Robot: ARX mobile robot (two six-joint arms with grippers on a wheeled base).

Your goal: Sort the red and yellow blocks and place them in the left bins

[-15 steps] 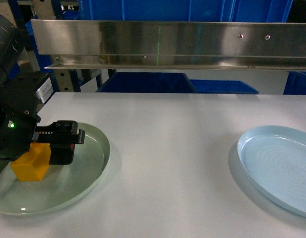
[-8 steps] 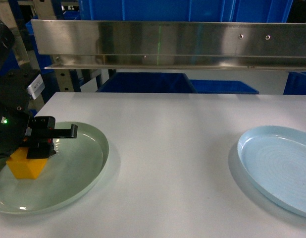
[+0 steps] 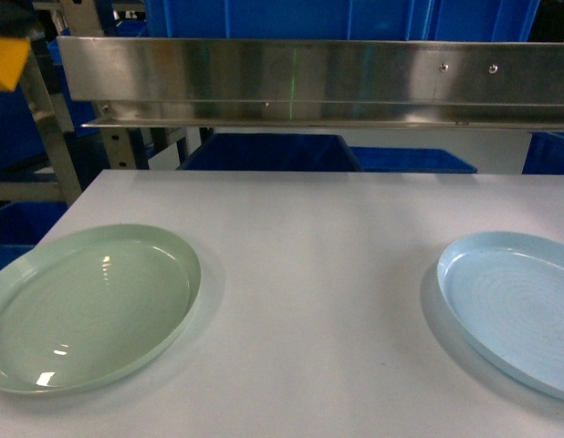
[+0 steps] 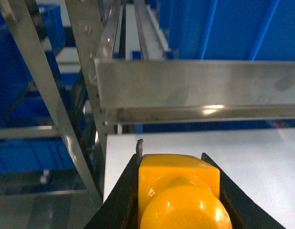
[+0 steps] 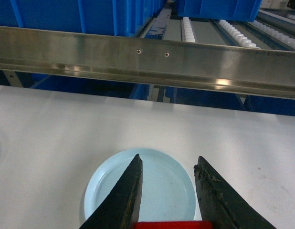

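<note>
Your left gripper (image 4: 178,191) is clamped on the yellow block (image 4: 178,191), raised near the steel rail (image 4: 195,93); the head view catches only the block's corner. Your right gripper (image 5: 169,188) hangs spread above the blue plate (image 5: 159,191). The green plate (image 3: 90,306) sits on the bench (image 3: 318,274).

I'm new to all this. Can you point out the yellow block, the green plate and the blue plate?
yellow block (image 4: 178,188), left wrist view, its front face.
green plate (image 3: 183,290), head view, its right rim.
blue plate (image 3: 451,290), head view, its left rim.
</note>
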